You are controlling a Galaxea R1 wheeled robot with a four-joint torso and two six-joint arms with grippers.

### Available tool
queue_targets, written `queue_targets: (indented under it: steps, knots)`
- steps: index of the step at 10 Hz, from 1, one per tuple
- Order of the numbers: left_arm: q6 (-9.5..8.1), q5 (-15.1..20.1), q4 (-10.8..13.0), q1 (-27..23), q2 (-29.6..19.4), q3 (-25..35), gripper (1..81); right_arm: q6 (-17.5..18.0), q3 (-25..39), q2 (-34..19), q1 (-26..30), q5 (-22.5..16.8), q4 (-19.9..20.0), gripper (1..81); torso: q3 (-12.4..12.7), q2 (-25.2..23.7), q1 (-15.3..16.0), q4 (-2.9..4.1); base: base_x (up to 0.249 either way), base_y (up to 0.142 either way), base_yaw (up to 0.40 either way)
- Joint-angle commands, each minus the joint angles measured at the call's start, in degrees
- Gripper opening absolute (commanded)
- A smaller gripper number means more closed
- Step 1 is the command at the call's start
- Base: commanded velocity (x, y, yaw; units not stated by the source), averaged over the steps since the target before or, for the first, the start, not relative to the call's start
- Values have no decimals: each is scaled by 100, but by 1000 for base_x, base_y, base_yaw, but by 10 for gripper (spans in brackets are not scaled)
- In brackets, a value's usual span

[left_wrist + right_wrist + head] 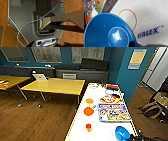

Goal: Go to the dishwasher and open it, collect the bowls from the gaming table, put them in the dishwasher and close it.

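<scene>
The gaming table is the long white top with a yellowish edge running away from me. Two orange bowls lie on its left half, with a smaller orange piece nearer to me. A bright blue bowl is tilted at the near right end, with my right gripper at its rim, dark and mostly cut off. In the right wrist view the blue bowl sits large and tilted over the white dotted top, a dark finger at its rim. The dishwasher is out of view.
Colourful board-game boxes and other small items cover the table's right and far part. Yellow-topped tables with a laptop stand to the left on the wood floor. A teal wall corner and bags are to the right.
</scene>
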Motion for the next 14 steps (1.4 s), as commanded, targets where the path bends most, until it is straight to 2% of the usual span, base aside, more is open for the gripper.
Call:
queue_targets:
  steps: [1, 3, 4, 5, 6, 8, 9, 10, 11, 12, 14]
  knots:
    - [43, 331, 70, -40, 120, 95, 811, 16, 2437, -2656, 599, -322, -553, 10, 0, 0, 0, 0, 0, 0, 0]
    - [43, 201, 139, -40, 130, 103, 811, -27, 2954, -3534, -235, -165, -965, 10, 0, 0, 0, 0, 0, 0, 0]
    - [25, 120, 166, -40, 35, 249, 811, -71, 3096, -3694, -778, 180, -1278, 10, 0, 0, 2, 0, 0, 0, 0]
    - [25, 67, 166, -40, -213, 710, 811, -71, 3116, -3731, -1530, 715, -1566, 10, 0, 0, 0, 0, 0, 0, 0]
    - [8, -134, 166, -49, -712, 1550, 811, -80, 2985, -3670, -2284, 1407, -1820, 10, 2, 0, 0, 0, 0, 0, 0]
    - [43, -214, 166, -163, -1728, 3110, 811, -89, 2400, -3390, -3495, 2722, -2022, 10, 2, 0, 0, 0, 0, 0, 0]
    - [52, -223, 166, -224, -2170, 3668, 811, -89, 2056, -3144, -3944, 3165, -2023, 10, 2, 0, 0, 0, 0, 0, 0]
    - [52, -292, 158, -260, -2627, 4187, 811, -115, 1686, -2828, -4236, 3456, -2040, 10, 2, 0, 0, 0, 0, 0, 0]
    - [44, -553, 149, -252, -3090, 4632, 811, -176, 1337, -2497, -4465, 3623, -2040, 10, 2, 0, 0, 0, 0, 0, 0]
    - [43, -758, 158, -260, -3453, 4970, 811, -255, 1045, -2135, -4598, 3712, -2049, 10, 2, 0, 0, 0, 0, 0, 0]
    - [34, -820, 158, -339, -4034, 5524, 811, -318, 726, -1693, -4704, 3765, -2136, 10, 2, 0, 0, 0, 0, 0, 0]
